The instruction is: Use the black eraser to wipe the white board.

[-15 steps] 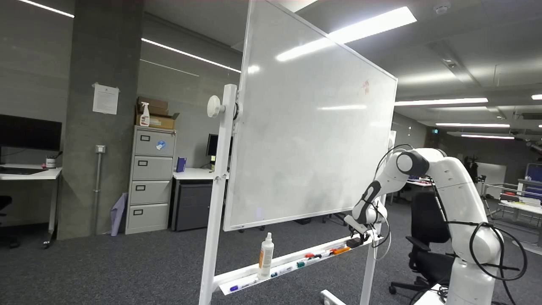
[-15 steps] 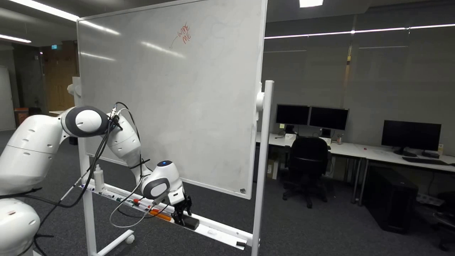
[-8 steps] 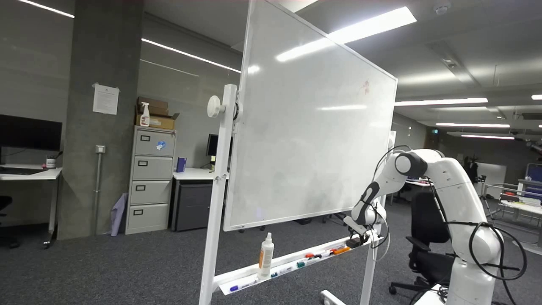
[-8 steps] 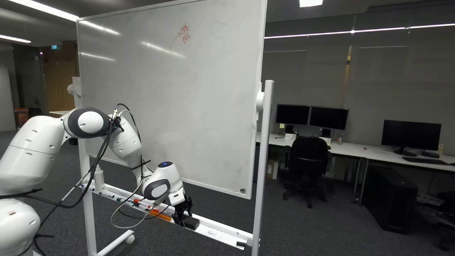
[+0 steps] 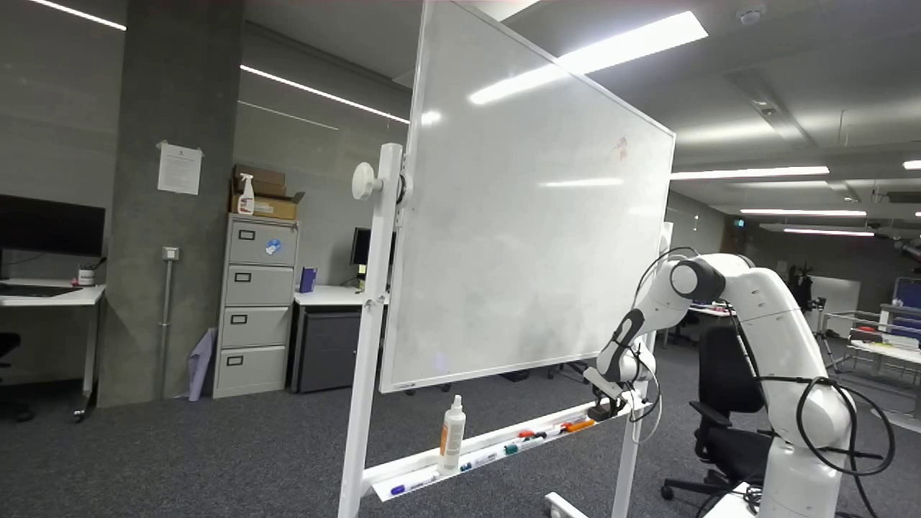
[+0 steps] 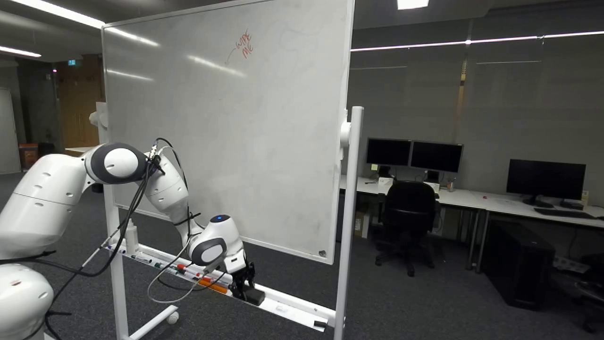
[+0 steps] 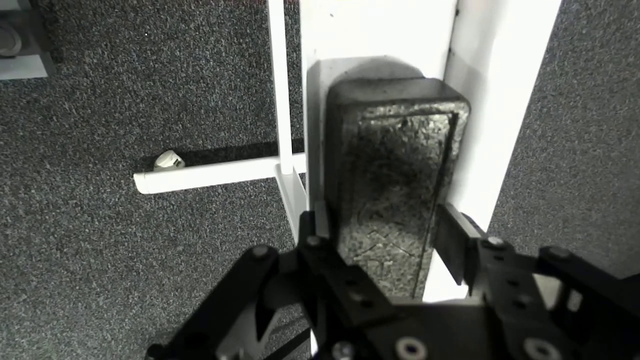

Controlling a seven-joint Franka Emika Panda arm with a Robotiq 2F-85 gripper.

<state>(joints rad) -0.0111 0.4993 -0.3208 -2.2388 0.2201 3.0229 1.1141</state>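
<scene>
The white board [image 6: 264, 141] shows in both exterior views [image 5: 518, 237], high above its tray. Red writing [image 6: 244, 45] is near its top, fainter in an exterior view [image 5: 622, 148]. The black eraser [image 7: 395, 175] lies lengthwise on the white tray [image 7: 375, 30] below the board, against the tray's raised back. The eraser's end also shows in an exterior view [image 6: 255, 296]. My gripper [image 7: 382, 225] is partly closed, with one pad against each long side at the eraser's near end. The gripper also shows low over the tray in an exterior view [image 6: 243, 287].
A white spray bottle [image 5: 452, 439] and several markers, one orange [image 6: 212, 284], lie along the tray. A small black piece [image 6: 320, 324] is at the tray's end. A stand post [image 6: 351, 212] rises beside the board. Loose cables [image 6: 174, 293] hang from the arm.
The arm has dropped very slightly. The eraser has shifted by a tiny amount at the fingers. The red writing is unchanged.
</scene>
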